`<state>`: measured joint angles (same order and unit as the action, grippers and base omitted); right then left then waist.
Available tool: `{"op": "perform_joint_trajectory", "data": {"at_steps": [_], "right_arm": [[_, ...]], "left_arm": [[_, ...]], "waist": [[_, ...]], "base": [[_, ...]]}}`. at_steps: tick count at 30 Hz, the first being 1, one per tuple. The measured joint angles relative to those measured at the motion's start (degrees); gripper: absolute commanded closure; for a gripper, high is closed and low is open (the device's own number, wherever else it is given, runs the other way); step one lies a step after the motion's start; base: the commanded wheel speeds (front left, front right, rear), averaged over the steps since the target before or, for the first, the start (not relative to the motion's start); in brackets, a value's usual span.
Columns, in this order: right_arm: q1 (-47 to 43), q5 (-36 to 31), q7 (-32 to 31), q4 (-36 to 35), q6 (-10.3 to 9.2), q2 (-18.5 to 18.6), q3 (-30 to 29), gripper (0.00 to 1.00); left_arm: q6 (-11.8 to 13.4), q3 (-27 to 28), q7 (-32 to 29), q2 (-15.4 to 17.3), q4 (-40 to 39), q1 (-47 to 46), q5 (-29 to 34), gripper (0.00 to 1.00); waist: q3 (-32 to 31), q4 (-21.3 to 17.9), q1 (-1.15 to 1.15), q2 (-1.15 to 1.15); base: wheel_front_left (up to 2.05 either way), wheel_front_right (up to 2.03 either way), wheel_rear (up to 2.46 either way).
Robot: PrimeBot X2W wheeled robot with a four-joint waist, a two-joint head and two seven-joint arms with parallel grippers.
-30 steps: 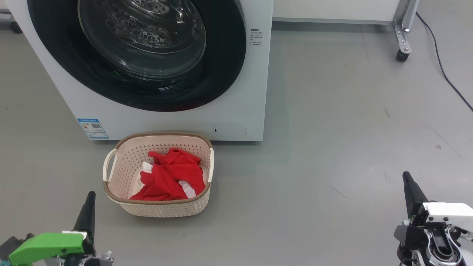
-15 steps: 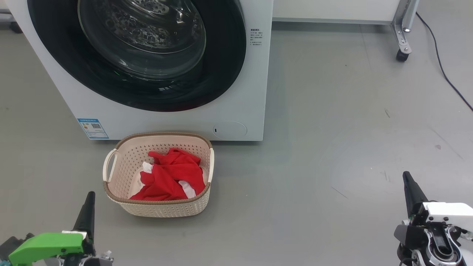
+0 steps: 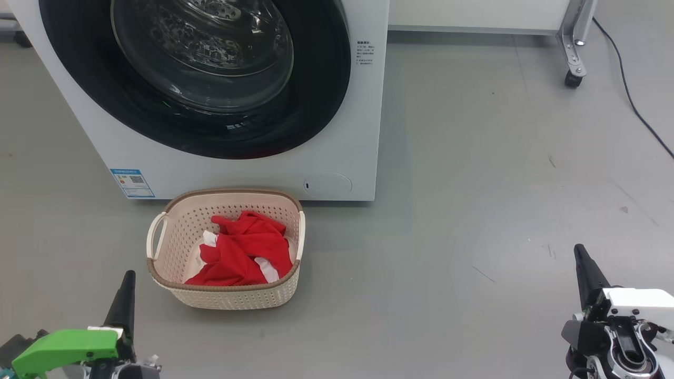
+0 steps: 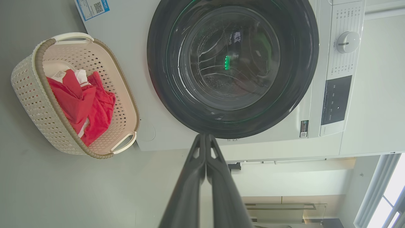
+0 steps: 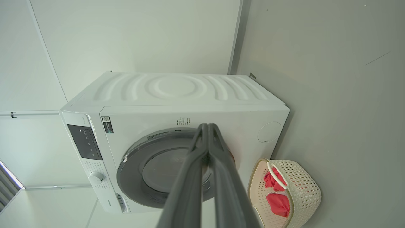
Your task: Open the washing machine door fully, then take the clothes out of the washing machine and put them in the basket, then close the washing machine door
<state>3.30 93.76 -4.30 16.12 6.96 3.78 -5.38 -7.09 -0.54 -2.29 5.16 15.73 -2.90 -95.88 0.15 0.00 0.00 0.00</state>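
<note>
no chg vs prev | clothes [image 3: 242,252] in basket [image 3: 226,191] | door [image 3: 321,100] shut

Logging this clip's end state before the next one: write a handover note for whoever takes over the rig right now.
Left gripper: jaws shut, empty, low on the left, apart from the basket.
Right gripper: jaws shut, empty, over the floor on the right.
Clothes: bunched inside the basket, which stands on the floor in front of the washing machine.
Washing machine door: closed flush.
Done: clothes in the basket, door closed.
Left: nothing apparent.
</note>
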Motion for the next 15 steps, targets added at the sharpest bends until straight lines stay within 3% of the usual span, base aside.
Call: {"op": "perform_joint_trajectory", "data": {"at_steps": [15], "right_arm": [[0.0,0.0,0.0,0.0,0.00,0.0,-0.1,1.00]], "left_arm": [[0.0,0.1,0.0,0.0,0.1,-0.1,0.0,1.00]], "waist": [[0.0,0.0,0.00,0.00]], "base": [[0.00,0.00,0.00]]}}
